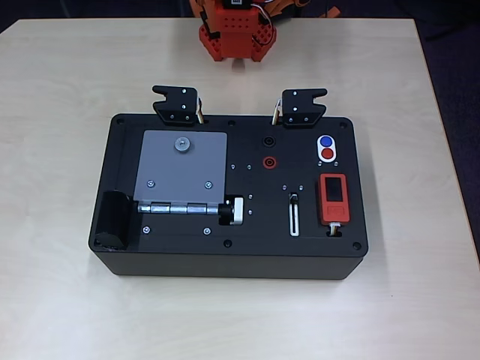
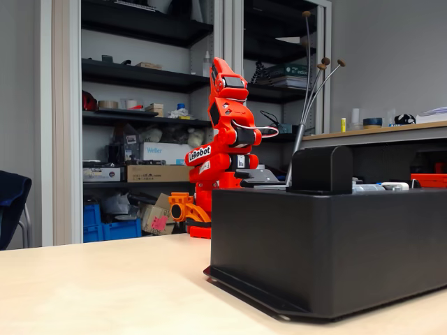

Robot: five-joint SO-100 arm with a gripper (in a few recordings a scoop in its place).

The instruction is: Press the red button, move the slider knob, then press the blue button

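From above, a black box [image 1: 225,259] sits in the middle of the pale wooden tabletop [image 1: 60,90], its top panel laid out plainly. The red button [image 1: 327,154] and the blue button [image 1: 325,141] share one white oval near the panel's upper right corner, blue toward the arm's side, red just below it in the picture. Below and left of them runs a narrow white-outlined slot with the slider knob [image 1: 294,198] sitting at its upper end. To the right of the slot lies an orange-red block with a dark screen [image 1: 334,198]. The left half of the panel carries a grey hinged plate [image 1: 180,171] and a silver-and-black ribbed knob [image 1: 234,211]. The arm's orange base [image 1: 236,34] stands at the far edge of the tabletop, well apart from the box.

The fixed view from tabletop height shows little of that panel, just some raised parts above the box's dark side walls. It shows what the overhead view cuts off: the orange arm [image 2: 222,150] folded upright behind the box, well clear of it. The tool [image 2: 225,73] points upward at the top; it stands shut.
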